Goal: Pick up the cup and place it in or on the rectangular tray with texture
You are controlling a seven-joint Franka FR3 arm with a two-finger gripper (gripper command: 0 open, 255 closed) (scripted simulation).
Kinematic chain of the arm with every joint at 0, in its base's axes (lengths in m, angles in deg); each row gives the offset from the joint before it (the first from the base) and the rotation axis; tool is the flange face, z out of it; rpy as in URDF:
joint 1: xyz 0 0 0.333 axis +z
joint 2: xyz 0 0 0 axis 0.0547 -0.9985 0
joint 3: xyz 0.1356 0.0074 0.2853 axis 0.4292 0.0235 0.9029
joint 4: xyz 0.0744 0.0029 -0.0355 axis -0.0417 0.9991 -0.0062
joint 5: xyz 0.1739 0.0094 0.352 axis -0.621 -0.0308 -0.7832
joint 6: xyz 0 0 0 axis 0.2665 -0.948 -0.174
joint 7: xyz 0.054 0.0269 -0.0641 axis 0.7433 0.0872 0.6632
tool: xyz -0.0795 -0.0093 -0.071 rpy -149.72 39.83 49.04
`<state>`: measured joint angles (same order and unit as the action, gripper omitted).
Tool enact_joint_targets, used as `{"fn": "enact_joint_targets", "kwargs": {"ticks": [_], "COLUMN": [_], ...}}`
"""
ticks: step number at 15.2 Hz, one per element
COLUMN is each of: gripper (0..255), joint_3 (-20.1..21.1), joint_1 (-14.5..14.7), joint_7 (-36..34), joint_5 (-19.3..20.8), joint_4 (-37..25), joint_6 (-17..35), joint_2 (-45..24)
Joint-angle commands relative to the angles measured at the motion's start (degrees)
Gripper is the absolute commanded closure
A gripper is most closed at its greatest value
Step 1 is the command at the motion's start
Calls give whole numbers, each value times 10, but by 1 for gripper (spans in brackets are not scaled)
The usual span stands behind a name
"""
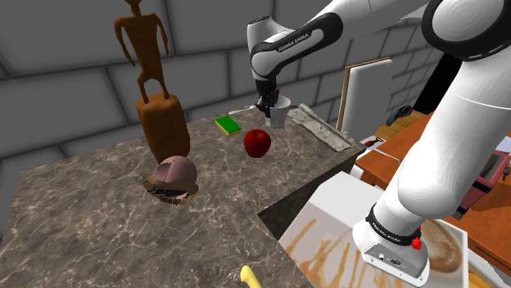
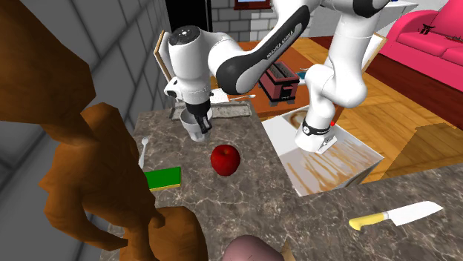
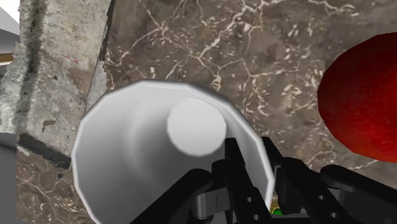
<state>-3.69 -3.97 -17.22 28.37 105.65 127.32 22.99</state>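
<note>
Grasp stage, to judge from the black gripper (image 3: 252, 160) nipped almost closed on the thin wall of the white cup (image 3: 137, 149), one finger inside the rim, the other outside. Cup at the far end of the marble counter (image 1: 98, 221), just beside the grey rough-faced tray (image 1: 321, 129) and near the red apple (image 1: 257, 142); resting or raised, impossible to tell. Next, probably: straight lift, short carry sideways over the tray's edge, gentle lowering, then release. Steady pinch needed, with only one side of the wall gripped and tipping likely. Count, largest first: one counter, one carved brown figure (image 1: 147, 74), one tray, one brownish cap (image 1: 174, 174), one yellow-handled knife (image 2: 393, 216), one apple, one cup, one green block (image 1: 227, 125)
</note>
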Motion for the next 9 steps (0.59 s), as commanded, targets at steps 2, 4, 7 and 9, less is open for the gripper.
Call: {"fn": "enact_joint_targets", "kwargs": {"ticks": [2, 4, 7, 9], "gripper": [255, 255, 255, 255], "joint_3": [1, 1, 1, 2], "joint_1": [1, 1, 1, 2], "joint_7": [4, 6, 10, 12], "joint_5": [-2, -2, -4, -5], "joint_4": [-15, -24, -40, -50], "joint_6": [-23, -37, -59, -74], "joint_2": [8, 14, 20, 24]}}
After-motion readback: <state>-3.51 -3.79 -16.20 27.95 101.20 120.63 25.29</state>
